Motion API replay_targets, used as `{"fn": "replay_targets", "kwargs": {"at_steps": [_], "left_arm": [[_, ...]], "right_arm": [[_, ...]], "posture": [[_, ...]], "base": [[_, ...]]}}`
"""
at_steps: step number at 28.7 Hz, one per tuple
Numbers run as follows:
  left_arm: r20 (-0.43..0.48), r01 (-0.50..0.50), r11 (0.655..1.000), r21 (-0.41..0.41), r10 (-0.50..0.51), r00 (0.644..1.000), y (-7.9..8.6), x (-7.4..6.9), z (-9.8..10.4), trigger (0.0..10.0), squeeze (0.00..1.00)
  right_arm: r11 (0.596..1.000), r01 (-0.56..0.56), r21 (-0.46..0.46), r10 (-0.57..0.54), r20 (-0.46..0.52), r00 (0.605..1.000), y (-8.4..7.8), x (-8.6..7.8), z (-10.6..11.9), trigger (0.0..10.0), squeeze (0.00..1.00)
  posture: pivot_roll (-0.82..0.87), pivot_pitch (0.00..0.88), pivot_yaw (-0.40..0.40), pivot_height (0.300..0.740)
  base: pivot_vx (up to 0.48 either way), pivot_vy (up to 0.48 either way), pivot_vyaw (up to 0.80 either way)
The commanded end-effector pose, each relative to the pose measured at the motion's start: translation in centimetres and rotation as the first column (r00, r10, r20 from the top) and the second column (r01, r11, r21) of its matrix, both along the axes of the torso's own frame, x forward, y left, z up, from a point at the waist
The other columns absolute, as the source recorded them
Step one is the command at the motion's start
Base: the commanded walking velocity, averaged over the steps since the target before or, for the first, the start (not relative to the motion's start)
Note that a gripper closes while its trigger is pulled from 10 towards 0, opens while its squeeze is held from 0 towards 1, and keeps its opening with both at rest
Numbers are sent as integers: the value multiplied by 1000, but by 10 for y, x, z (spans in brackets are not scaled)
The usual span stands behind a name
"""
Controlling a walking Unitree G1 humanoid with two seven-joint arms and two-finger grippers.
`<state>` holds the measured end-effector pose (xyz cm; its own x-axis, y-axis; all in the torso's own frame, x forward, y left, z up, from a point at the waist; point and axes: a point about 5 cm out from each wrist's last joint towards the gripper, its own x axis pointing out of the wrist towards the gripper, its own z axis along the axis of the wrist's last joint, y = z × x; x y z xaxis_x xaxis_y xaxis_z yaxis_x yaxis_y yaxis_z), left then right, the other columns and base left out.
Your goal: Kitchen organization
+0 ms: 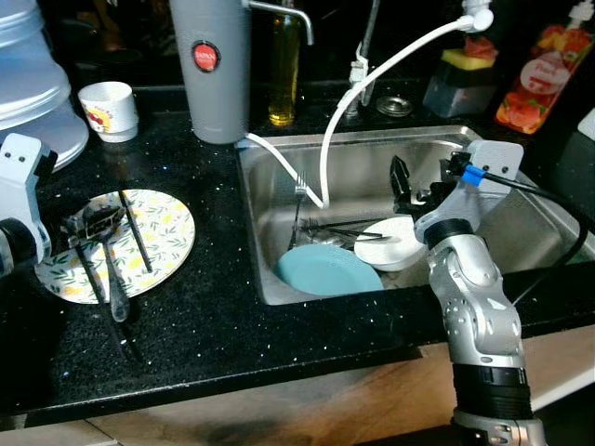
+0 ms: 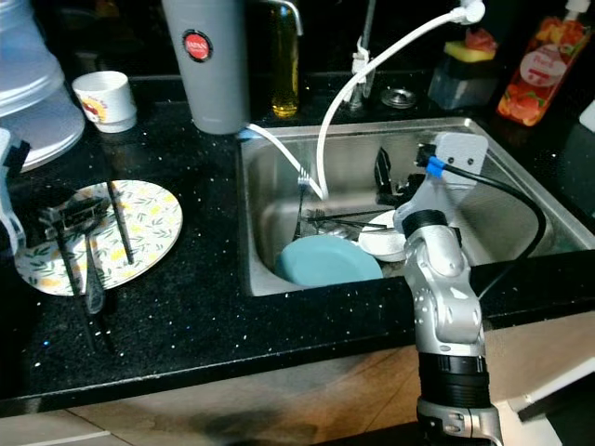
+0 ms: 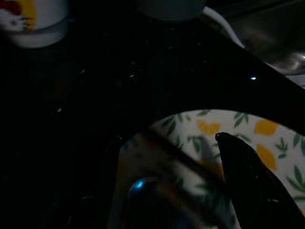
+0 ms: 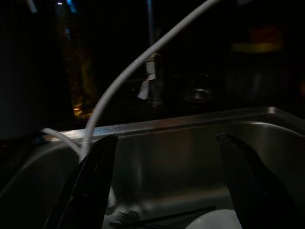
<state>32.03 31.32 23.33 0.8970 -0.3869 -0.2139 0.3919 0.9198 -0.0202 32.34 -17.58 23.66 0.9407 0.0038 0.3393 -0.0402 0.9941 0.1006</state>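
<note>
1. Left eye view: one lemon-print plate lies on the black counter, with the left gripper on it, its black fingers at a spoon (I cannot tell if they grasp it). One steel sink holds one light blue plate, one white bowl and a fork. One white cup and one grey canister stand behind.
2. Right eye view: the right gripper hangs over the sink, above the white bowl and not touching it.
3. Left wrist view: one black finger lies over the lemon plate; dark and blurred.
4. Right wrist view: two fingers spread wide apart, empty; the bowl's rim shows between them, and a white hose curves past.
</note>
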Motion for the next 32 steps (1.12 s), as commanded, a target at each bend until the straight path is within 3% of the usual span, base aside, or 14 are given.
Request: {"fn": "replay_targets", "kwargs": {"at_steps": [1,5,6,7,8,9,11,12,18,23,24,25,26,32], "left_arm": [[-24,10,1000,-10,-11,1000,-3,1,-9,10000,0],[-24,9,1000,-24,-10,1000,-3,8,-8,10000,0],[-103,5,999,-43,-9,995,-3,7,-19,4824,0],[-103,5,999,-43,-9,995,-3,7,-19,4824,0],[-170,-4,999,-53,-5,985,-4,4,-28,4706,0],[-216,-9,999,-54,-3,976,-5,0,-36,1922,0],[-216,-9,999,-54,-3,976,-5,0,-36,1922,0],[-238,-40,997,-60,25,971,-5,-2,-42,0,0],[-184,-149,977,-150,121,975,-3,5,-38,0,0],[111,-103,940,-326,147,983,-2,17,21,0,0],[111,-103,940,-326,147,983,-2,17,21,0,0],[212,-54,919,-391,147,966,-9,19,50,0,0],[256,-18,910,-414,135,957,-14,20,63,10000,0],[353,112,878,-465,67,933,-46,34,97,10000,0]], "right_arm": [[1000,11,0,-11,-1,1000,-3,-2,1,10000,0],[1000,17,1,-17,2,1000,-4,-5,1,10000,0],[999,33,2,-33,-2,999,-7,-10,0,10000,0],[999,33,2,-33,-2,999,-7,-10,0,10000,0],[999,45,3,-45,-5,999,-9,-14,-1,10000,0],[999,53,4,-53,-11,999,-11,-16,-3,10000,0],[999,53,4,-53,-11,999,-11,-16,-3,10000,0],[998,55,4,-55,-16,998,-11,-16,-4,10000,0],[1000,30,-3,-30,-17,999,-7,-10,-2,10000,0],[1000,24,-8,-24,-11,1000,-6,-9,2,10000,0],[1000,24,-8,-24,-11,1000,-6,-9,2,10000,0],[1000,27,-8,-27,-11,1000,-7,-9,2,10000,0],[1000,28,-8,-28,-12,1000,-7,-9,1,10000,0],[1000,30,-8,-31,-9,999,-6,-9,1,10000,0]], "posture": [[102,61,-18,740],[97,67,-13,740],[75,106,19,740],[75,106,19,740],[75,106,19,740],[84,111,11,740],[84,111,11,740],[89,109,3,740],[96,93,-16,740],[93,80,-17,740],[93,80,-17,740],[89,71,-14,740],[86,65,-13,740],[73,58,-4,740]], "base": [[0,0,0],[0,0,0],[0,0,0],[0,0,0],[0,0,0],[0,0,0],[0,0,0],[0,0,0],[0,0,0],[0,0,0],[0,0,0],[0,0,0],[0,0,0],[0,0,0]]}}
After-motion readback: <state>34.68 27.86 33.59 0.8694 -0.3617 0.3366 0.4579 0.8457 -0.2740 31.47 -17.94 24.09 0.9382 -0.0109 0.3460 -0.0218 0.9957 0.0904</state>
